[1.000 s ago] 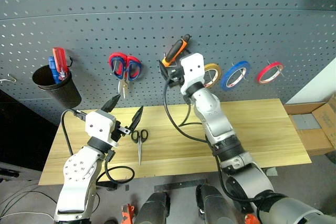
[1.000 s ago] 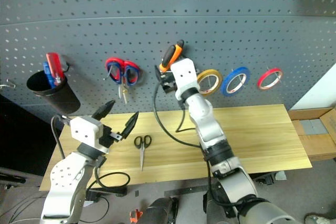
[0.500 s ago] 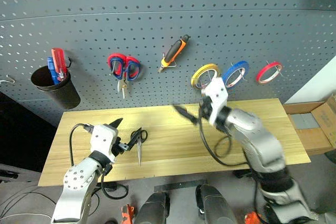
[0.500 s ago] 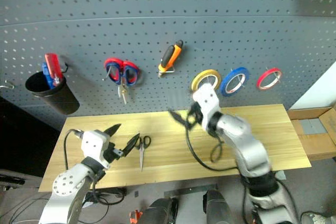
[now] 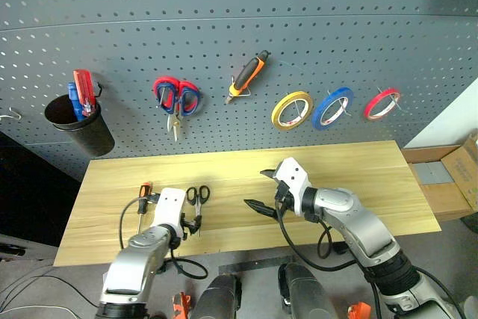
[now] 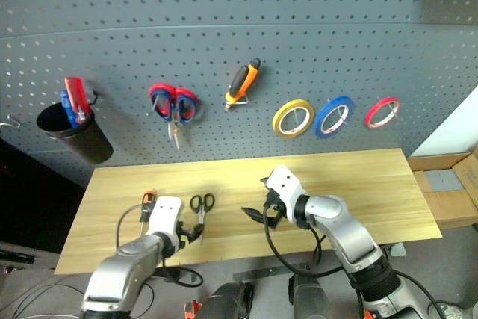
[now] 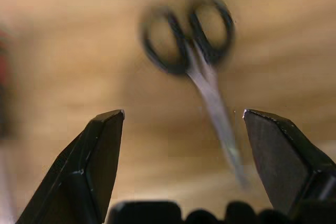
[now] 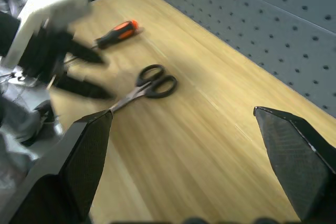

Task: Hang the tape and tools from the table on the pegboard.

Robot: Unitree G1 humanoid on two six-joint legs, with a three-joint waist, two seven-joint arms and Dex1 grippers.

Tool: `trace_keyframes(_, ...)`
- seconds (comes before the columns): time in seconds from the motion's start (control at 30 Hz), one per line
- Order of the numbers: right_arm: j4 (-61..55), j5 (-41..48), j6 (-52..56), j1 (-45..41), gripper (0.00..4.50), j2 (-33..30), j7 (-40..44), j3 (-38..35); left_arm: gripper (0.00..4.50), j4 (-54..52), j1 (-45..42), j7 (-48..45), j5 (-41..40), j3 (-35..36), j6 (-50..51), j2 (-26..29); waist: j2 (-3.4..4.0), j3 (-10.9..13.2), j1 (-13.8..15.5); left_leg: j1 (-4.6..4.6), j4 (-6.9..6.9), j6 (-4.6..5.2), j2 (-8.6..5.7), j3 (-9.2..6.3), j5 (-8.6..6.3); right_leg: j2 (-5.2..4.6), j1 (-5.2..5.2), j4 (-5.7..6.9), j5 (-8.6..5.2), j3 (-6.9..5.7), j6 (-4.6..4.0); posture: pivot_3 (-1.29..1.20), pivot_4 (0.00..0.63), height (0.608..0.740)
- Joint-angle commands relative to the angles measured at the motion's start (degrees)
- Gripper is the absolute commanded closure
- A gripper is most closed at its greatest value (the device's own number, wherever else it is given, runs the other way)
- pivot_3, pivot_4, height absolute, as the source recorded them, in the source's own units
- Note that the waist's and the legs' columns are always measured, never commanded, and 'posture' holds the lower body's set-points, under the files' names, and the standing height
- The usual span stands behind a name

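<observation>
Both claws wide open, empty, low over the desk.

Head view: left claw beside black scissors; right claw mid-desk; black cup holding red and blue handles.
Left wrist view: scissors between spread fingers.
Right wrist view: screwdriver beyond scissors.

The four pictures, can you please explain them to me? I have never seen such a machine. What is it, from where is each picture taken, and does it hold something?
This is a humanoid robot with two arms, each ending in a two-fingered pincer. Two pictures come from cameras in its head, looking down over a wooden table towards a grey pegboard. The other two come from cameras on its wrists, looking along the fingers. On the table lie small black scissors and an orange-and-black screwdriver. Yellow tape, red-and-blue scissors and other items already hang on the board. The left pincer is open just above the scissors; the right pincer is open over the table. Neither holds anything.
</observation>
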Motion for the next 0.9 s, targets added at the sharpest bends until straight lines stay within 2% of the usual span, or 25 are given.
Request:
trace_keyframes(0.03, -0.3, -1.1, -2.9, 1.1, 0.04, 0.3, 0.5, 0.4, 0.59, -1.8, -0.6, 4.6, 2.5, -0.4, 0.9, -2.7, 0.00, 0.0, 0.1, 0.01, -0.01, -0.01, 0.02, -0.01, 0.00, 0.01, 0.00, 0.00, 0.00, -0.02, 0.00, -0.05, 0.230, 0.740)
trace_keyframes(0.17, -0.2, -1.5, -3.1, 1.4, 0.04, 0.9, 0.8, 0.3, 0.59, 0.4, -2.1, 9.0, 4.6, -1.7, -0.4, -7.4, -0.01, 0.0, 0.1, 0.00, 0.04, 0.00, 0.01, 0.00, -0.01, 0.01, 0.07, -0.05, 0.02, -0.01, 0.03, -0.06, 0.231, 0.740)
trace_keyframes(0.53, -0.6, -2.0, -2.3, 1.2, 0.04, 0.6, 2.1, 0.1, 0.59, 13.5, -7.9, 12.3, 6.3, -0.5, -8.5, -10.9, -0.02, 0.0, 0.1, -0.05, 0.03, -0.02, 0.02, 0.00, 0.00, 0.01, 0.09, -0.23, 0.07, -0.04, 0.10, -0.07, 0.235, 0.740)
trace_keyframes(0.83, -0.5, -2.7, -1.7, 0.7, 0.04, 0.2, 1.8, -0.6, 0.59, 19.8, -9.7, 12.7, 5.9, 0.7, -6.9, -13.3, 0.01, 0.0, 0.1, 0.04, 0.03, -0.02, 0.02, 0.01, 0.00, 0.01, 0.18, -0.23, 0.08, -0.05, 0.13, -0.09, 0.237, 0.740)
trace_keyframes(0.9, -0.6, -2.9, -1.5, 0.8, 0.00, 0.2, 1.6, -0.7, 0.98, 19.5, -9.2, 13.9, 6.2, 1.7, -5.9, -13.5, 0.01, 0.0, 0.0, 0.11, 0.03, -0.02, 0.02, 0.00, 0.00, 0.01, 0.27, -0.23, 0.08, -0.04, 0.14, -0.09, 0.238, 0.740)
